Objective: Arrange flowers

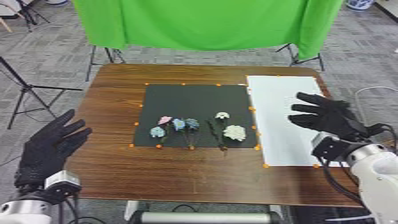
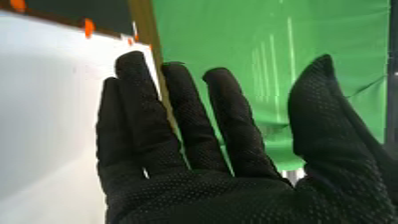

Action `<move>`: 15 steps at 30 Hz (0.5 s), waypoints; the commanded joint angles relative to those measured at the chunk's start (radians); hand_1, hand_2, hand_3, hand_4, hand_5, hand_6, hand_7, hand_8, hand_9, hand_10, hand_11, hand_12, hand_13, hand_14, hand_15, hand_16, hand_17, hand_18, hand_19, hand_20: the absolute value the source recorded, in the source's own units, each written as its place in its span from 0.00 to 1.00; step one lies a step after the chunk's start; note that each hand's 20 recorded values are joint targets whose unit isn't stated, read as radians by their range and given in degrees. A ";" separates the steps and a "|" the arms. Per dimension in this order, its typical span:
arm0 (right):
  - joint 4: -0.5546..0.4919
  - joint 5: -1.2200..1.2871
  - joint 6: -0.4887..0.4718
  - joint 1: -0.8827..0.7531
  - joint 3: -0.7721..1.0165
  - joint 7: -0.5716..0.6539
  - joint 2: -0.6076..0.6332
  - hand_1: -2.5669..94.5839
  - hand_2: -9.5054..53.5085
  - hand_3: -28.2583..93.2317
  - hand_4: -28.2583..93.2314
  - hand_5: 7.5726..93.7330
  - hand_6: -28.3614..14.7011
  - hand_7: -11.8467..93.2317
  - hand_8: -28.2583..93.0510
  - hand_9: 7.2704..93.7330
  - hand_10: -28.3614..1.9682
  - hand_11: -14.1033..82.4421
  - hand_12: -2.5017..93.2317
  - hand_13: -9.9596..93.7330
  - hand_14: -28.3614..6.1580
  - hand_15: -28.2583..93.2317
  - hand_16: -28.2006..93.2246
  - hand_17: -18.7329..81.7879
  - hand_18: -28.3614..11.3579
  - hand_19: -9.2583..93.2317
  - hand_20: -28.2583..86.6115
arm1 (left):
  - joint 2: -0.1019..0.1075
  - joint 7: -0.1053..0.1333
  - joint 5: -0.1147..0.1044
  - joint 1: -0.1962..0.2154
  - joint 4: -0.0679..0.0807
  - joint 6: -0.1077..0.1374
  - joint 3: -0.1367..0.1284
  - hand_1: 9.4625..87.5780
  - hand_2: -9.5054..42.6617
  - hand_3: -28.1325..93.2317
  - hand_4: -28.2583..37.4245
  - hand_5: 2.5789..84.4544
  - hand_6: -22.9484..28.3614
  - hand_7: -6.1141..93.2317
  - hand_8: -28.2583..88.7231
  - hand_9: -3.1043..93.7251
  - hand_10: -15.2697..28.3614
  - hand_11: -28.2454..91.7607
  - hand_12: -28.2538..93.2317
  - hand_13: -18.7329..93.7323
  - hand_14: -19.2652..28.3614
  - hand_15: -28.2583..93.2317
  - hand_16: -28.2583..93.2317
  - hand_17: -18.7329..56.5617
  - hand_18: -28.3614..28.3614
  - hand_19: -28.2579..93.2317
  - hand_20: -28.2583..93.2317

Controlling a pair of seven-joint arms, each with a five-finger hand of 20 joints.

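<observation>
In the head view my right hand (image 1: pixel 327 116) is over the white sheet (image 1: pixel 282 100), to the right of the flowers, its fingers spread. My left hand (image 1: pixel 49 150) is at the table's left edge, fingers straight, holding nothing. On the dark mat (image 1: pixel 191 97) lie a pink flower (image 1: pixel 164 120), a light blue flower (image 1: pixel 157 132), blue flowers (image 1: pixel 179 124), a small white flower (image 1: pixel 222 115) and a fuller white flower (image 1: pixel 234 132), stems toward the near side. The right wrist view has my right hand (image 2: pixel 204 195) with straight fingers and nothing in it.
Orange markers line the edges of the mat and sheet. Bare brown table (image 1: pixel 178 175) lies in front of the mat. Behind the far edge hangs a green cloth (image 1: pixel 209 25) on stands, and a tripod (image 1: pixel 31 90) stands to the left.
</observation>
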 commanded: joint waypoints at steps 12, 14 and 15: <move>0.032 0.015 0.094 0.008 -0.076 -0.151 0.059 0.22 0.28 1.00 0.04 0.44 0.65 0.29 0.11 0.50 0.39 0.31 0.15 0.50 0.23 0.53 0.31 0.29 0.18 0.65 0.44 | 0.051 0.105 -0.050 -0.035 0.028 0.106 0.065 0.19 0.27 0.90 0.14 0.43 0.61 0.18 0.16 0.39 0.79 0.42 0.31 0.40 0.96 0.61 0.17 0.14 0.95 0.72 0.17; 0.031 0.007 0.095 0.014 -0.085 -0.149 0.060 0.22 0.28 1.00 0.04 0.43 0.66 0.29 0.11 0.50 0.39 0.31 0.15 0.50 0.23 0.53 0.32 0.29 0.18 0.65 0.44 | 0.052 0.111 -0.050 -0.031 0.029 0.107 0.067 0.19 0.27 0.90 0.13 0.42 0.61 0.19 0.16 0.39 0.78 0.43 0.31 0.40 0.96 0.61 0.17 0.14 0.95 0.72 0.17; 0.030 0.008 0.098 0.013 -0.087 -0.151 0.063 0.22 0.28 1.00 0.04 0.43 0.66 0.30 0.11 0.50 0.39 0.31 0.15 0.50 0.23 0.53 0.32 0.29 0.18 0.65 0.44 | 0.052 0.108 -0.050 -0.034 0.030 0.105 0.068 0.19 0.27 0.90 0.13 0.42 0.61 0.19 0.16 0.39 0.78 0.43 0.31 0.40 0.96 0.61 0.17 0.14 0.95 0.72 0.17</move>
